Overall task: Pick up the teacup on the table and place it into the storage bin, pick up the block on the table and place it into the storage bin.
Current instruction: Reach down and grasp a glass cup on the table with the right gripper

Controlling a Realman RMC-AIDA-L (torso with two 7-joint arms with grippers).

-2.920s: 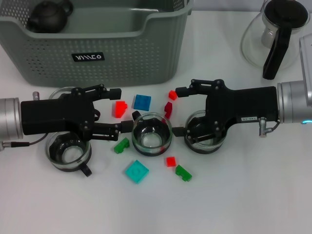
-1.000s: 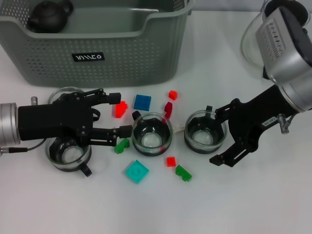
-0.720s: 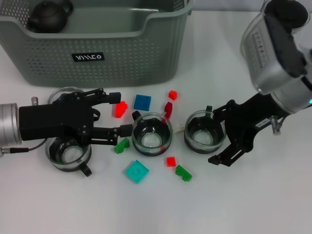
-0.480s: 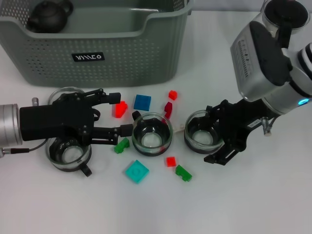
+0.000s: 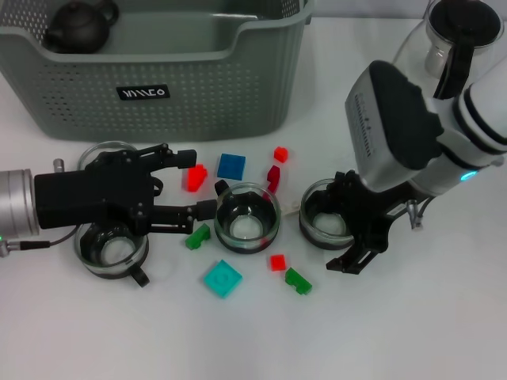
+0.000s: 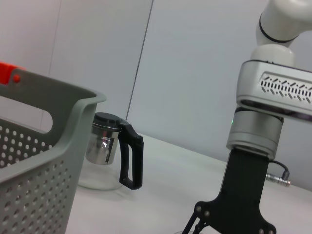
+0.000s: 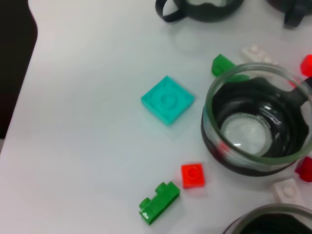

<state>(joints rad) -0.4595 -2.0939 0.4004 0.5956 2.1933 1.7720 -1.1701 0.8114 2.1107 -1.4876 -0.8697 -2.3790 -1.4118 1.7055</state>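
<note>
**Meanwhile, the right arm swings upright over its teacup**

Four glass teacups stand on the bench in front of the storage bin (image 5: 158, 87): two at the left (image 5: 111, 247), one in the middle (image 5: 247, 216), one at the right (image 5: 333, 214). Small blocks lie scattered round them — a blue block (image 5: 230, 165), a teal block (image 5: 222, 278), two green blocks (image 5: 298, 279) and red pieces. None of the cups or loose blocks is in the bin yet; only a dark teapot (image 5: 79, 24) sits in its far corner.

The change is on the right. Moments ago the right pincer (image 5: 354, 229) was held level well above the bench, over the right teacup; now the arm has rotated upright and the pincer points down beside that cup, fingers spread, holding nothing. That reads as a re-approach from above — the grasp is not made.

The left pincer (image 5: 188, 180) has barely moved: spread, it is held level well above the table, between the left and middle cups, near a red block (image 5: 195, 176). The glass pitcher (image 5: 444, 55) stands apart.
</note>
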